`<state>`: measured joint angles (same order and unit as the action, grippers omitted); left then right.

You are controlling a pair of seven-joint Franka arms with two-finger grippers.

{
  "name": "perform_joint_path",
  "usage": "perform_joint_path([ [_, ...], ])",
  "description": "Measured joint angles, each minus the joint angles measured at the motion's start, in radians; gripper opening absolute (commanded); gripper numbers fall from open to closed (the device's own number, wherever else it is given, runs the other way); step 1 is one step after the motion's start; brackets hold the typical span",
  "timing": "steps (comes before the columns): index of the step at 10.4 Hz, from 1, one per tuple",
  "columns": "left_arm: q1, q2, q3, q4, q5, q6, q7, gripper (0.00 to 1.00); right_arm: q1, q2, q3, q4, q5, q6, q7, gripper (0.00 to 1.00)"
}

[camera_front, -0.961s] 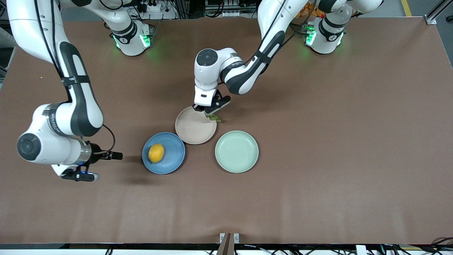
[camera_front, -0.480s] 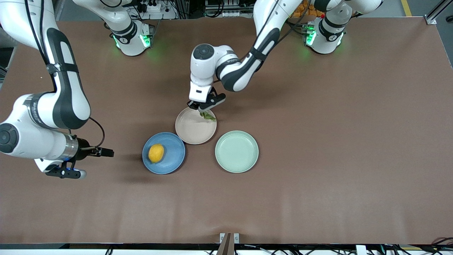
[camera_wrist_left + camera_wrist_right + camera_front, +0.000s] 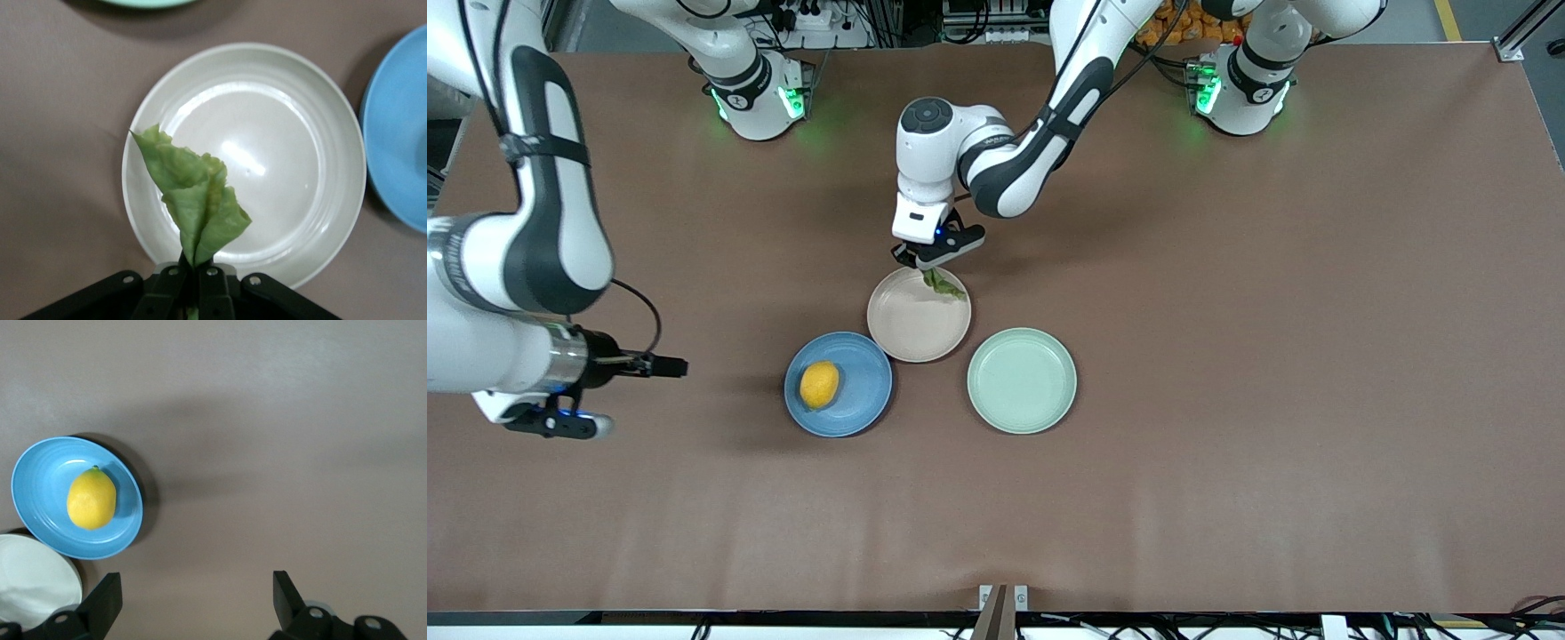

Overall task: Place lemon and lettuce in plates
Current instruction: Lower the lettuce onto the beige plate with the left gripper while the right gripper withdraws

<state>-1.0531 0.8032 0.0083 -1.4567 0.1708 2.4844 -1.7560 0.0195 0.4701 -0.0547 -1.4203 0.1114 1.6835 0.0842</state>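
Left gripper (image 3: pixel 930 259) pinches the wrinkly green lettuce (image 3: pixel 193 200) by its stem, hanging over the rim of the smooth beige plate (image 3: pixel 911 324). I see my right gripper (image 3: pixel 193 600) spread wide, rising over bare brown counter (image 3: pixel 1227 356). The oval lemon (image 3: pixel 819 384) lies in the glossy blue plate (image 3: pixel 863 400). I can read no lettering anywhere.

The left arm reaches in from its base, elbow bent, wrist pointing down; its end effector (image 3: pixel 927 259) is clamped tight. The right arm is folded low at its end, its end effector (image 3: pixel 193 600) spread wide.
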Motion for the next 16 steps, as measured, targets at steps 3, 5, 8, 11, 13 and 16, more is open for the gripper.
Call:
perform_joint_path([
  [3, 0.002, 0.000, 0.037, 0.001, 0.000, 0.001, -0.024, 0.00, -0.039, -0.031, -0.002, 0.000, 0.000, -0.025, -0.002, 1.00],
  [5, 0.001, 0.000, 0.038, 0.002, 0.000, 0.001, -0.031, 0.12, -0.034, -0.061, -0.010, -0.026, 0.000, -0.026, -0.002, 1.00],
  [8, -0.004, 0.000, 0.039, 0.003, 0.000, 0.002, -0.032, 1.00, 0.001, -0.120, -0.053, -0.068, -0.001, -0.026, -0.002, 1.00],
  [11, -0.004, 0.000, 0.045, 0.008, 0.001, 0.003, -0.033, 1.00, 0.008, -0.197, -0.054, -0.069, -0.001, -0.026, -0.002, 1.00],
  [13, -0.004, 0.000, 0.045, 0.009, 0.001, 0.003, -0.033, 1.00, 0.014, -0.247, -0.054, -0.089, -0.001, -0.017, -0.002, 1.00],
  [16, -0.004, -0.001, 0.047, 0.012, 0.005, 0.004, -0.031, 1.00, 0.015, -0.360, -0.056, -0.218, -0.001, 0.086, -0.002, 1.00],
])
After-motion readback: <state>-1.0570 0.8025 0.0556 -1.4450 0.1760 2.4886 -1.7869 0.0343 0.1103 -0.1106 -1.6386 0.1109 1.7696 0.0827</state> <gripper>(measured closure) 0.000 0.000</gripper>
